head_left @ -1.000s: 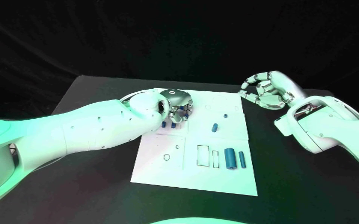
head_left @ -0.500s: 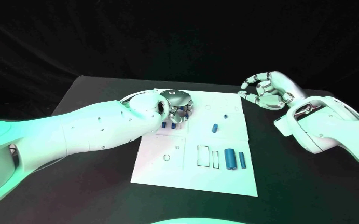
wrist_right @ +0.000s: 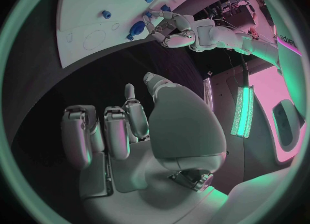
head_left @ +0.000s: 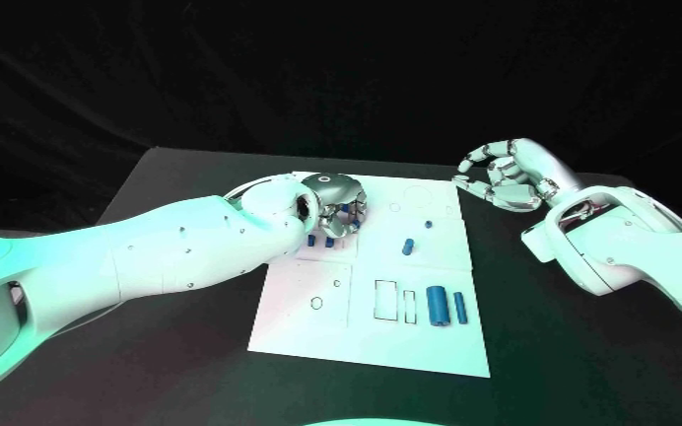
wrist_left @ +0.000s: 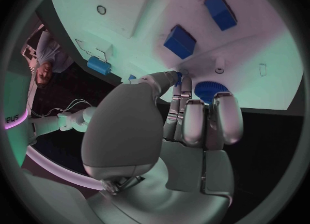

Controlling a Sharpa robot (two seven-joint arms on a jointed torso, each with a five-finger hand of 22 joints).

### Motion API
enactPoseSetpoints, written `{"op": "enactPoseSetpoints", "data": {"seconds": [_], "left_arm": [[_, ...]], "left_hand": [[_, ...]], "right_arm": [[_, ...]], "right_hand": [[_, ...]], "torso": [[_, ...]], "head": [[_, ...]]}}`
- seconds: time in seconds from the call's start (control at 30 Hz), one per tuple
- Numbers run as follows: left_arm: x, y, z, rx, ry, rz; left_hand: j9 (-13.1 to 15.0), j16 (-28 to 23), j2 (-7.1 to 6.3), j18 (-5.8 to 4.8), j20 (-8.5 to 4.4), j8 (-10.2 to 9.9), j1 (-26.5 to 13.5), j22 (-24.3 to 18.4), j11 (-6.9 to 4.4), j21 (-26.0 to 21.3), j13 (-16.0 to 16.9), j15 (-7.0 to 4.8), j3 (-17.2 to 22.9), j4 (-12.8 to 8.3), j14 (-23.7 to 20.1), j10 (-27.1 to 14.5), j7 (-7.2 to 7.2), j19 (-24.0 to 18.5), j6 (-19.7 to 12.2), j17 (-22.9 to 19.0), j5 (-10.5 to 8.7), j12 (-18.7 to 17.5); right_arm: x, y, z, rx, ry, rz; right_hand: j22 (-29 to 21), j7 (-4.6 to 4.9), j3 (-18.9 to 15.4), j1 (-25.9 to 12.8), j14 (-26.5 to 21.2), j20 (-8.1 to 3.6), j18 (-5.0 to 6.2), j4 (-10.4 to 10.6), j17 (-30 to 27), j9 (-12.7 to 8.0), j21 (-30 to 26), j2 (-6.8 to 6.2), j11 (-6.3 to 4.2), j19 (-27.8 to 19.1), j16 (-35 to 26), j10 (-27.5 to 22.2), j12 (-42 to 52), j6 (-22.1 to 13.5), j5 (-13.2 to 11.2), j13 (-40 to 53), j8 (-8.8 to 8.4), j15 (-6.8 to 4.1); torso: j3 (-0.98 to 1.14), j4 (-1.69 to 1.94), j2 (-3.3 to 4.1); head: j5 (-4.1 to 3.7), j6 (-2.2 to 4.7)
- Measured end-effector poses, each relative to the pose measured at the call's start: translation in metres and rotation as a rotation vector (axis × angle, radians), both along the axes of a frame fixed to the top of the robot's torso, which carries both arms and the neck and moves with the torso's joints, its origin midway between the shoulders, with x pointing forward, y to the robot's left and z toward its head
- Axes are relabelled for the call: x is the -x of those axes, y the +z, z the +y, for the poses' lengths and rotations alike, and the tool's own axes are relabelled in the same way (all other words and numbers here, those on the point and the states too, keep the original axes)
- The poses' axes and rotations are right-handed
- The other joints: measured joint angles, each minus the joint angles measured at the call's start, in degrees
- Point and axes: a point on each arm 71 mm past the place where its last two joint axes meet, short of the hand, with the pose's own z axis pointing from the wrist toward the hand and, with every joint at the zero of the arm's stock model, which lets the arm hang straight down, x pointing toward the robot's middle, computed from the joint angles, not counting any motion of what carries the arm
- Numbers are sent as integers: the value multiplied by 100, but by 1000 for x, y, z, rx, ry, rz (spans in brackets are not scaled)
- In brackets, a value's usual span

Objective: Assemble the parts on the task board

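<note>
On the task board (head_left: 373,303), the left hand (head_left: 338,207) is seen from the head with fingers curled down beside two small blue blocks (head_left: 320,241); its wrist view reveals a blue gear (wrist_left: 208,89) at the fingertips (wrist_left: 183,81), though a grip cannot be confirmed. The right hand (head_left: 504,176) is held off the board, fingers loosely curled, holding nothing.

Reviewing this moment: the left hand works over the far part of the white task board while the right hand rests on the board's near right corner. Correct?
Not quite. The silver right hand hovers off the white task board, beyond its far right corner above the black table, holding nothing, as the head view shows. The silver left hand is indeed over the far part, by the small blue parts.
</note>
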Motion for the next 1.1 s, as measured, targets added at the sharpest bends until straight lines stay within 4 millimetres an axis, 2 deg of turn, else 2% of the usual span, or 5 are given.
{"op": "enactPoseSetpoints", "data": {"seconds": [0.3, 0.47, 0.87, 1.1], "left_arm": [[2, 17, 10, 46, 14, -20], [4, 25, 23, 57, 33, -25], [0, 23, 52, 50, 100, 2], [-2, 20, 56, 48, 113, 15]], "left_hand": [[-1, 0, 0, -1, 21, -25, 0, 21, -18, 25, -1, 0, 0, 0, 0, 23, 20, 21, 20, 0, 0, -34], [-1, 0, -14, 0, 21, -25, -31, 36, -12, 25, -8, 0, 0, 0, 0, 53, 20, 21, 60, 0, 0, -62], [-2, 0, 0, 0, 21, -46, -46, 44, -1, 45, -14, 0, 0, 0, 0, 82, 20, 20, 60, -15, 0, -79], [4, 0, -31, 0, 21, -46, -76, 43, -1, 45, -19, 0, 0, 0, 0, 82, 20, 20, 60, -27, 0, -83]], "right_arm": [[-1, 0, -2, 1, -6, -2], [-1, 0, -3, 2, -9, -3], [-1, 0, -4, 2, -12, -4], [-1, 0, -4, 2, -13, -5]], "right_hand": [[-1, 0, 0, 0, 0, 0, 1, 0, -1, 0, 0, 0, 0, 0, 0, 0, 0, 0, 0, 0, 0, 0], [-1, 0, 0, 0, 0, 0, 0, 0, -1, -1, 0, 0, 0, 0, 0, 0, 0, 0, 0, -1, 0, 0], [-2, 0, 0, 0, 21, 0, 0, 0, -2, 4, 0, 0, 0, 0, -22, 0, -1, 0, 0, -1, 0, -21], [-2, 0, 0, 0, 21, 0, 0, 0, -2, 4, 0, 0, 0, 0, -22, 0, -1, 0, 0, -2, 0, -21]], "torso": [[1, 8, -7], [2, 14, -8], [-3, 12, 3], [-7, 5, 5]], "head": [[14, 43], [29, 57], [44, 50], [48, 37]]}}
